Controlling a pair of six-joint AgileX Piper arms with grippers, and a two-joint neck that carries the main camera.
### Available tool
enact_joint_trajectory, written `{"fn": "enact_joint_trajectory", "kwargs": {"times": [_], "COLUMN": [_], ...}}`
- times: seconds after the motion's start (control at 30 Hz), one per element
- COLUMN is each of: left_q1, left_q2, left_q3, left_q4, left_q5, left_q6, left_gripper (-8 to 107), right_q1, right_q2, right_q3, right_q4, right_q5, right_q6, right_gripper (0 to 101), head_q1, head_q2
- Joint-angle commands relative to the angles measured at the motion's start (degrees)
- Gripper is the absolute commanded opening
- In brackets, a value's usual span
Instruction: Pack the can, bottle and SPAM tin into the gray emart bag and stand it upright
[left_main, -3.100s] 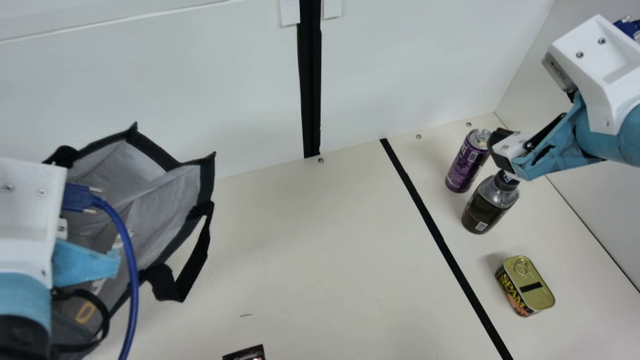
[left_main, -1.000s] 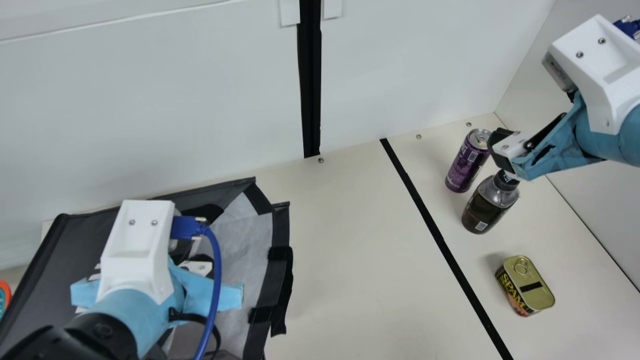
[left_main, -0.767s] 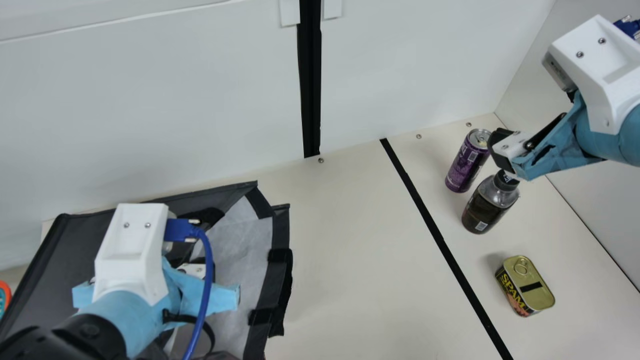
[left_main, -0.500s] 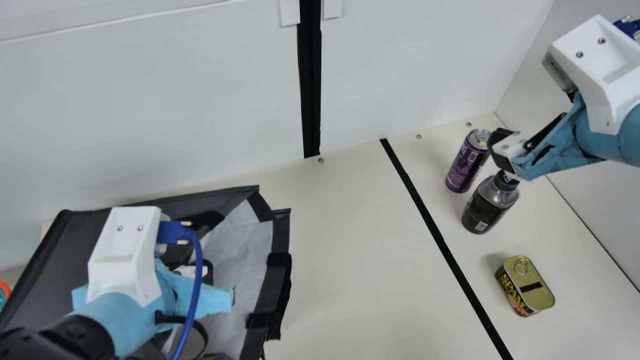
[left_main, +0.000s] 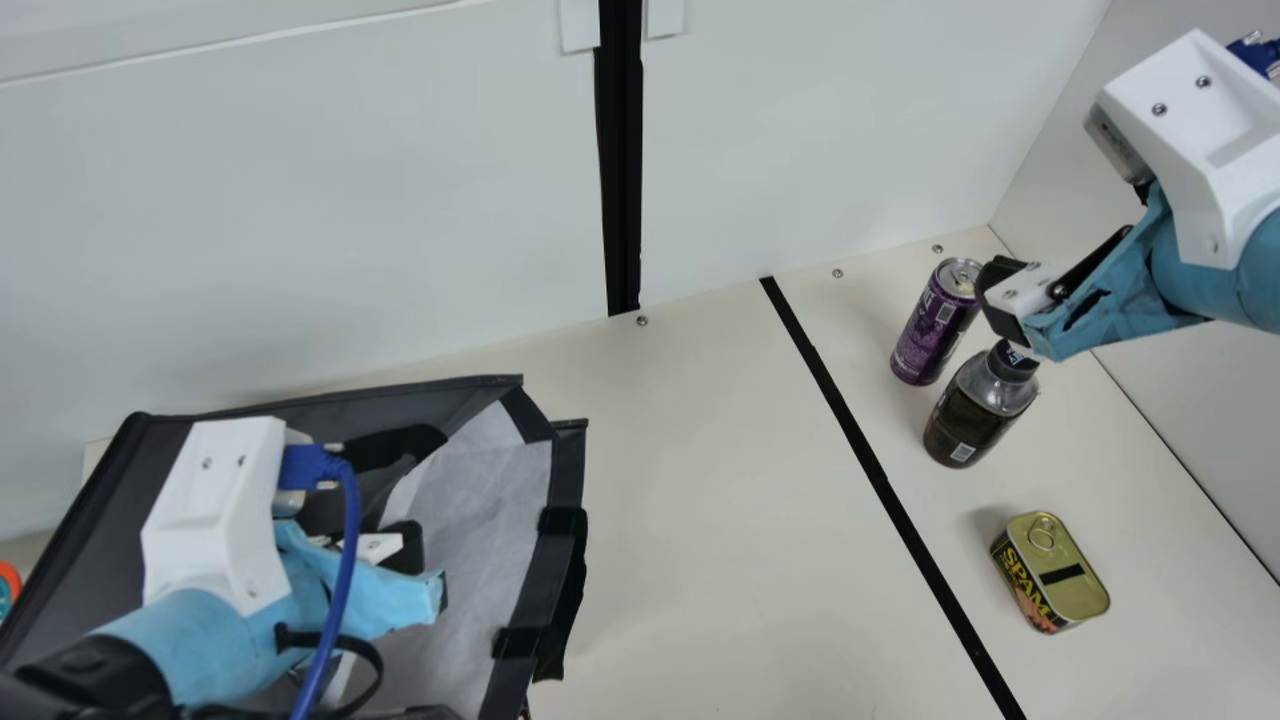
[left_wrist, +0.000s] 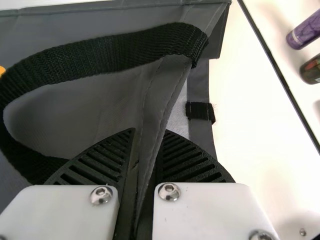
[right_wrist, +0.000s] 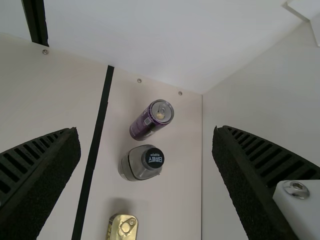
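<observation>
Gray emart bag (left_main: 568, 480), one: lower left of the main view, pale lining exposed at its right side; whether it stands unaided cannot be told. Left gripper (left_wrist: 150, 131), one: closed on a fold of the bag's cloth, near a black strap handle (left_wrist: 100, 54), presumably to steady or draw the mouth open for packing. Right gripper (right_wrist: 145, 131), one: upper right of the main view, fingers wide apart with nothing between them, poised above the goods, likely for a first pick. Can (left_main: 935, 320), purple, upright, right of center; bottle (left_main: 975, 415), dark, capped, upright, just below it; SPAM tin (left_main: 1050, 575), lower right, pull-ring up. All three lie outside the bag, beyond the black stripe (left_main: 866, 460), probably spaced so each can be gripped singly.
</observation>
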Motion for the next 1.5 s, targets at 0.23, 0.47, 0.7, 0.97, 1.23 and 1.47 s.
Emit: {"fn": "enact_joint_trajectory", "kwargs": {"times": [0.23, 0.47, 0.7, 0.97, 1.23, 1.47], "left_q1": [3.1, 3.4, 3.4, 3.4, 3.4, 3.4], "left_q2": [-0.7, -0.8, -0.8, -0.8, -0.8, -0.8], "left_q3": [1.4, 1.6, 1.6, 1.6, 1.6, 1.6], "left_q4": [-6.5, -7.1, -7.1, -7.1, -7.1, -7.1], "left_q5": [-0.9, -0.9, -0.9, -0.9, -0.9, -0.9], "left_q6": [4.2, 4.8, 4.8, 4.8, 4.8, 4.8], "left_gripper": [-8, -8, -8, -8, -8, -8], "right_q1": [0.0, 0.0, 0.0, 0.0, 0.0, 0.0], "right_q2": [0.0, 0.0, 0.0, 0.0, 0.0, 0.0], "right_q3": [0.0, 0.0, 0.0, 0.0, 0.0, 0.0], "right_q4": [0.0, 0.0, 0.0, 0.0, 0.0, 0.0], "right_q5": [0.0, 0.0, 0.0, 0.0, 0.0, 0.0], "right_q6": [0.0, 0.0, 0.0, 0.0, 0.0, 0.0], "right_gripper": [95, 95, 95, 95, 95, 95], "head_q1": [-1.3, -1.3, -1.3, -1.3, -1.3, -1.3], "head_q2": [-0.1, -0.1, -0.1, -0.1, -0.1, -0.1]}}
